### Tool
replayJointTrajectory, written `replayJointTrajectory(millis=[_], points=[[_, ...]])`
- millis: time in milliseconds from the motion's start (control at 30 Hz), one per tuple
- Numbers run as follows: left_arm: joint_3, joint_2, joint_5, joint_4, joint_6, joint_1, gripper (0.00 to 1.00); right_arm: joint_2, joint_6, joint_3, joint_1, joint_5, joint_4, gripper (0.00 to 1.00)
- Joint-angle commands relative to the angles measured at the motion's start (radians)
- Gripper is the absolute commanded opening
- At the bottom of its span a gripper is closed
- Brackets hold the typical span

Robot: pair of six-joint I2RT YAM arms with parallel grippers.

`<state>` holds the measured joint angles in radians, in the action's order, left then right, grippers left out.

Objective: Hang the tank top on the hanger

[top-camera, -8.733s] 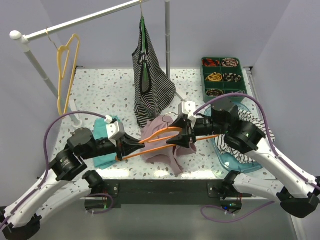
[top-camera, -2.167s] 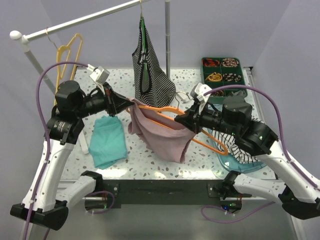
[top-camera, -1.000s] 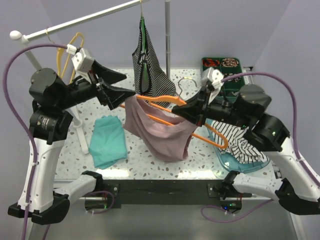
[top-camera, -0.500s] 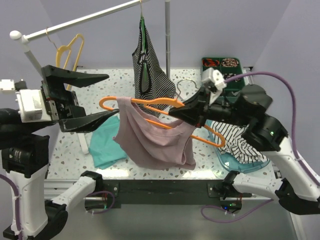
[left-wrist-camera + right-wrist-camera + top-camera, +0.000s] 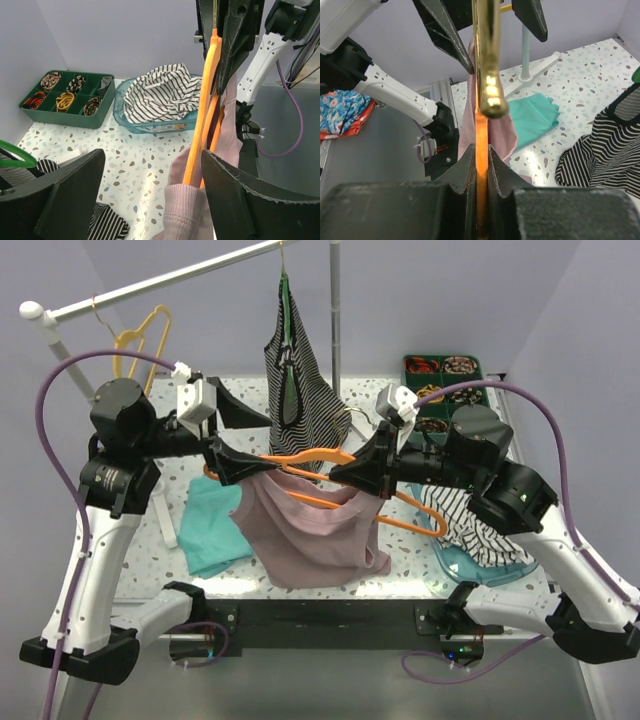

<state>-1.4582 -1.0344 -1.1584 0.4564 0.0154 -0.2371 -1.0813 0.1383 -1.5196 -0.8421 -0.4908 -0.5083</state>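
Left gripper back in; jaws apart, astride left end of hanger
right gripper clamped at hanger neck; thin orange plastic; soft mauve tank top draped on it

left claw lowered, back astride hanger

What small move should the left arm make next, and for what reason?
Probably close the left fingers on the tank top at the hanger end. They stand open around it, the right fingers clamp the hanger by its hook, and its other arm is bare, so the top likely needs pulling across.
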Motion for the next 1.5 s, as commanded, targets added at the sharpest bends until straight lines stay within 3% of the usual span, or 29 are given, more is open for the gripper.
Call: replayJointTrajectory(millis=[0,167,300,500,633,867,1100,1300,1400,1467], points=[[0.005,0.025,-0.072,0.004,0.069,-0.022,0.82,0.061,-0.028,0.013,0.003,-0.009,-0.001,0.00],[0.102,0.062,-0.051,-0.007,0.070,-0.088,0.80,0.099,-0.042,0.061,0.003,-0.002,-0.025,0.00],[0.139,0.056,0.057,0.054,0.101,-0.210,0.77,0.104,-0.051,0.073,0.003,-0.026,-0.044,0.00],[0.174,0.065,0.094,0.096,0.109,-0.245,0.69,0.110,-0.063,0.082,0.003,-0.020,-0.064,0.00],[0.186,0.065,0.109,0.096,0.107,-0.257,0.55,0.109,-0.066,0.079,0.003,-0.014,-0.064,0.00],[0.194,0.040,0.138,0.114,0.118,-0.295,0.49,0.092,-0.072,0.056,0.003,-0.019,-0.064,0.00],[0.240,0.046,0.155,0.082,0.098,-0.318,0.21,0.073,-0.081,0.038,0.003,-0.014,-0.065,0.00],[0.277,0.083,0.154,0.030,0.069,-0.326,0.03,0.070,-0.086,0.035,0.003,0.011,-0.058,0.00],[0.298,0.102,0.158,-0.011,0.034,-0.326,0.00,0.067,-0.088,0.039,0.003,0.043,-0.055,0.00],[0.309,0.117,0.161,-0.031,0.009,-0.326,0.00,0.069,-0.088,0.041,0.003,0.093,-0.050,0.07]])
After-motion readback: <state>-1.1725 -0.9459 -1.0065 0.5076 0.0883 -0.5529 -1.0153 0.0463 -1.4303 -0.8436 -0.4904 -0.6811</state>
